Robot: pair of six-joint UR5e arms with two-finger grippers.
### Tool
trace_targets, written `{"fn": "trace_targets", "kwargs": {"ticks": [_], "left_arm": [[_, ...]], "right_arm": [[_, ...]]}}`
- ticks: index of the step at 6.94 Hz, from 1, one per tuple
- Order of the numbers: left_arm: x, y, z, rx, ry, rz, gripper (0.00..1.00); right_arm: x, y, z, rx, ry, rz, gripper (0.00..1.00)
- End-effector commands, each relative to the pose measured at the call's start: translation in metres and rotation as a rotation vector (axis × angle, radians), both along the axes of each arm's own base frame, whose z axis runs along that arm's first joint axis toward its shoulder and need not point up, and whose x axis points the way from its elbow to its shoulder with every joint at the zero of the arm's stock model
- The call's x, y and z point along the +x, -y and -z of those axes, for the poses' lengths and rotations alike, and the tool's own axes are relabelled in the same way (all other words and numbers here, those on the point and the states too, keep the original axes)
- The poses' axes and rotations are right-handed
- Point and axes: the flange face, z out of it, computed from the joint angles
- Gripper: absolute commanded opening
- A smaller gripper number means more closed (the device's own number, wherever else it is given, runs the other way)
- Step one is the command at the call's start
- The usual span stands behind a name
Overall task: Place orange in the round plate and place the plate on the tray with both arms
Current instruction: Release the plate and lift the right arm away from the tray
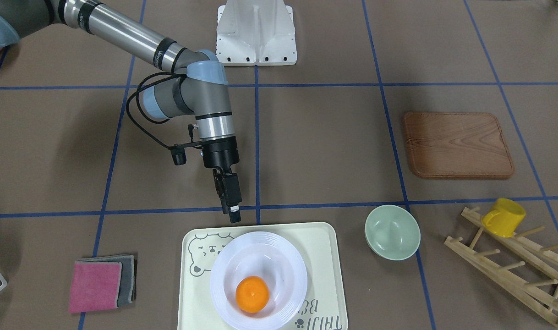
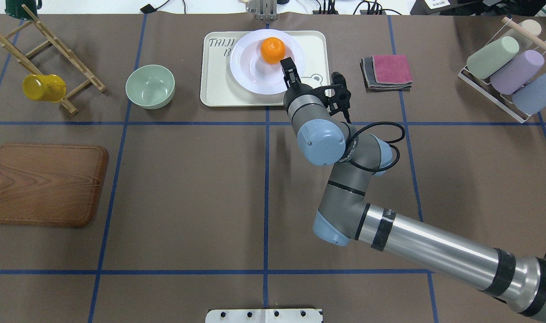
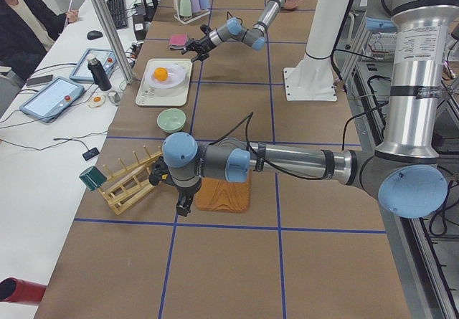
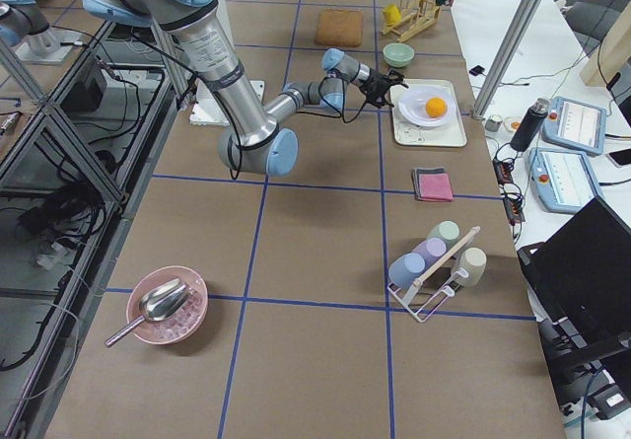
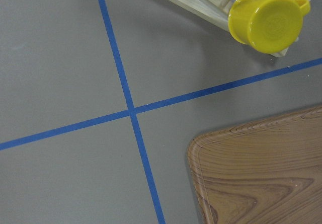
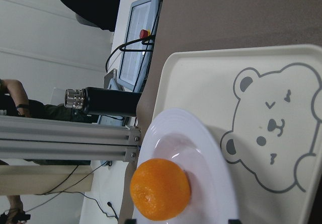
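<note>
Though overhead misses left gripper (image 3: 183,208), side view shows it (near board (image 3: 224,193)).

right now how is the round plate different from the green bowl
The round plate is white with a ridged rim; the green bowl is pale green and plain. The round plate is wider and shallower than the green bowl. The round plate holds the orange and sits on the tray; the green bowl is empty, on the table beside the tray. Both are round and upright.
</note>
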Motion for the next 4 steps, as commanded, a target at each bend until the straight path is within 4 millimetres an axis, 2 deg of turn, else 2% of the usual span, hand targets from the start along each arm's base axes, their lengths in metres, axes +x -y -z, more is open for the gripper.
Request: {"fn": "trace_targets", "kwargs": {"ticks": [1, 2, 3, 4], "left_arm": [[-0.004, -0.031, -0.036, -0.078, 0.01, 0.01, 0.99], [-0.011, -0.035, -0.032, -0.076, 0.017, 0.024, 0.99], [-0.017, -0.034, -0.036, -0.071, 0.099, 0.032, 0.99], [-0.019, -0.035, -0.035, -0.074, 0.11, 0.034, 0.99]], "right_arm": [[0.1, 0.014, 0.022, -0.047, -0.14, 0.21, 1.0], [0.151, 0.016, 0.011, -0.053, -0.222, 0.319, 1.0], [0.202, 0.028, -0.013, -0.046, -0.297, 0.432, 1.0], [0.254, 0.041, -0.055, -0.011, -0.381, 0.574, 1.0]]}}
